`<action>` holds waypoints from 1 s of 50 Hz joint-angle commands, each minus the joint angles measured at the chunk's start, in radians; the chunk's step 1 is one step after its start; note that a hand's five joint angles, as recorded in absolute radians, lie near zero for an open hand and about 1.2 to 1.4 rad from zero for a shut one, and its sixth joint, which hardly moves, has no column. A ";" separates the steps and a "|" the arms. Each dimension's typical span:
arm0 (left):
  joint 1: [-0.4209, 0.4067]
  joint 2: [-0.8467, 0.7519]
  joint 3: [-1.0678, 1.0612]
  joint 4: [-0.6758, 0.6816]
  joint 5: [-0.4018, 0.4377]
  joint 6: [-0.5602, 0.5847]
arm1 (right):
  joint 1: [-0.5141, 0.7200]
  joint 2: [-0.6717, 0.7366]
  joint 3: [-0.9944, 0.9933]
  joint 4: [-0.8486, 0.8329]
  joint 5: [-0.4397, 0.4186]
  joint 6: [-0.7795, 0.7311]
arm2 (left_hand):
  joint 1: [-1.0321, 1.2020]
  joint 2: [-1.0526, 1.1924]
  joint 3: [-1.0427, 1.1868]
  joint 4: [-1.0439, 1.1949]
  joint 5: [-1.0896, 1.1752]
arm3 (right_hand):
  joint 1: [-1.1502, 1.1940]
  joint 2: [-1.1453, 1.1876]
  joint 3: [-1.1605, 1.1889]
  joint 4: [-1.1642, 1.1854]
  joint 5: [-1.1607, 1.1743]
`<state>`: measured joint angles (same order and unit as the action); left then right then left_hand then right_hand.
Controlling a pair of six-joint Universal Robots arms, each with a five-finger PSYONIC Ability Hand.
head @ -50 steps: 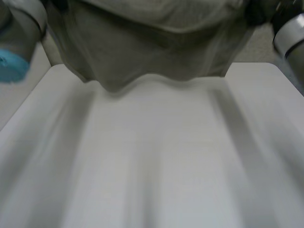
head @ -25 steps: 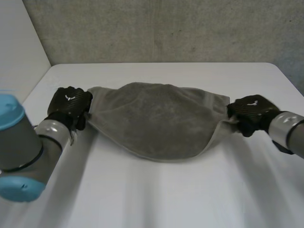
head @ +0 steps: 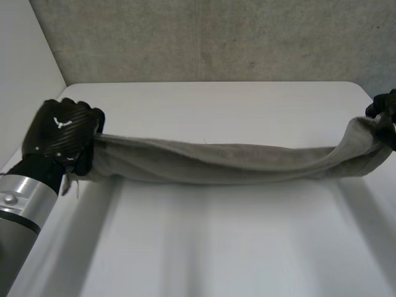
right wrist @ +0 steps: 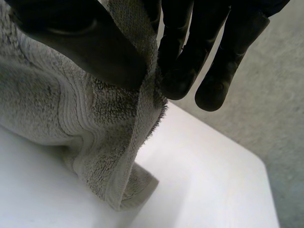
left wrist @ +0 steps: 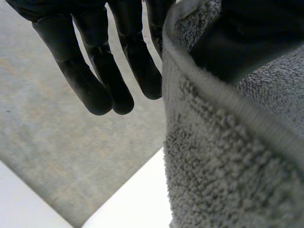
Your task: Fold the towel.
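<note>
Grey terry towel [head: 216,162] is stretching in a long, bunched band across the white table [head: 216,247], running from the left edge to the right edge, roughly midway between the far and near edges and sagging slightly in its middle. I cannot tell whether that middle is touching the table. The left hand [head: 59,133] is holding one end over the left edge, its back facing up. In the left wrist view its thumb [left wrist: 251,38] is pressing on the hemmed border of the cloth and pinching it against a finger behind, while the other fingers [left wrist: 95,71] are hanging straight and free just beside the cloth. The right hand [head: 385,114] is holding the other end at the right edge. In the right wrist view its thumb [right wrist: 80,42] is squeezing the cloth against the fingers [right wrist: 183,71], which are pointing down nearly straight. Below them a loose fold is draping down and is hanging above the table near a rounded corner. Rough grey wall [head: 216,37] is rising beyond the far edge.
</note>
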<state>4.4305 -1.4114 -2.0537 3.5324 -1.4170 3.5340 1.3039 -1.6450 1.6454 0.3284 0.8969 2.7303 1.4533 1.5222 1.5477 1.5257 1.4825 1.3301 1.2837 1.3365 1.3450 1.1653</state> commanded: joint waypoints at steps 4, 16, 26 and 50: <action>-0.003 -0.264 0.124 0.069 0.024 0.013 | 0.025 0.175 -0.021 -0.037 0.011 0.008 | -0.057 -0.126 -0.151 -0.129 -0.261 | 0.066 0.113 0.060 0.051 0.056; -0.036 -0.677 0.496 0.062 0.006 0.141 | 0.135 0.496 -0.217 -0.155 0.180 0.189 | -0.057 -0.126 -0.151 -0.129 -0.261 | 0.066 0.113 0.060 0.051 0.056; -0.054 -0.871 0.707 0.022 -0.005 0.148 | 0.199 0.646 -0.346 -0.243 0.312 0.266 | -0.057 -0.126 -0.151 -0.129 -0.261 | 0.066 0.113 0.060 0.051 0.056; -0.088 -1.003 0.920 -0.128 -0.132 0.187 | 0.264 0.740 -0.437 -0.307 0.450 0.261 | -1.279 -1.348 -1.373 -1.351 -1.482 | -1.156 -1.109 -1.162 -1.170 -1.165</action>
<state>4.3467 -2.4355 -1.1392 3.4076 -1.5121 3.7124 1.5705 -0.8796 1.2072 0.0522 1.3155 2.9919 0.2654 0.2597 0.2468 0.2636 0.2217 0.2356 0.2534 0.2507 0.2555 0.0228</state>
